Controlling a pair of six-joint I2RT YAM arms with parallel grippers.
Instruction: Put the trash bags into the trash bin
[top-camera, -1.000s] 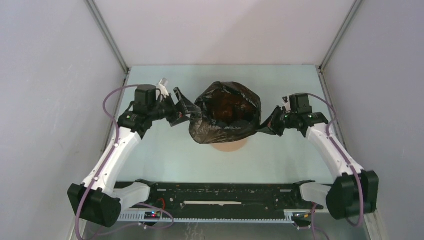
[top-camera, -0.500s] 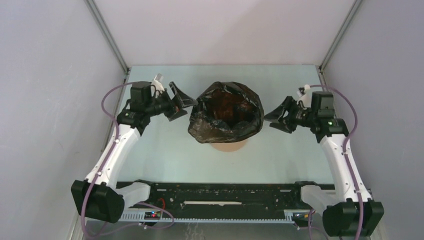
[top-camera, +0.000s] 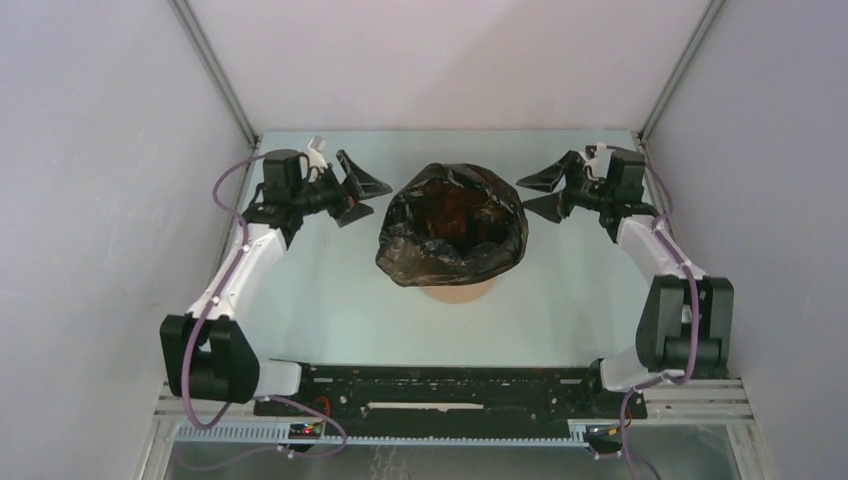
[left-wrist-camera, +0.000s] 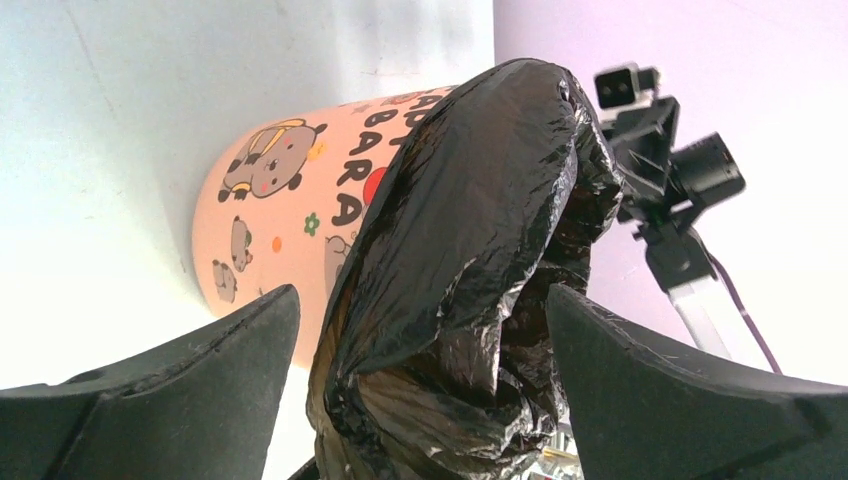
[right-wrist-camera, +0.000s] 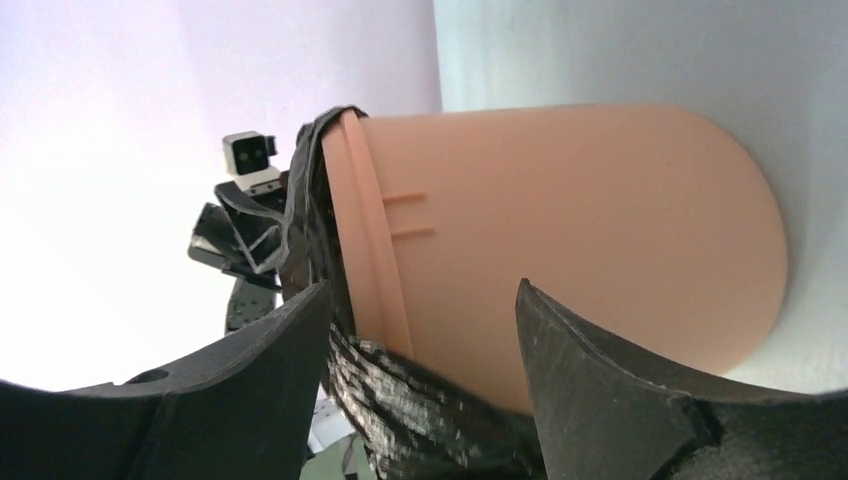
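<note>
The glossy black trash bag (top-camera: 450, 225) is draped over the orange trash bin (top-camera: 455, 292), its mouth spread open upward and the bin's inside showing through. Only the bin's base shows below the bag in the top view. My left gripper (top-camera: 368, 200) stands open to the left of the bag, apart from it. My right gripper (top-camera: 523, 197) stands open to the right, also apart. The left wrist view shows the bag (left-wrist-camera: 470, 250) hanging down the bin's cartoon-printed side (left-wrist-camera: 290, 200) beyond the open left gripper (left-wrist-camera: 422, 295). The right wrist view shows the bin's plain side (right-wrist-camera: 560, 230) with the bag's hem (right-wrist-camera: 420, 410) round the rim.
Grey enclosure walls (top-camera: 110, 200) stand close on the left, right and back of the pale table (top-camera: 330, 300). A black rail (top-camera: 440, 390) with the arm bases runs along the near edge.
My right gripper has let go of the bag's right edge, opened and drawn back toward the far right. The left gripper has shifted slightly toward the back. The bag stays draped over the bin.
</note>
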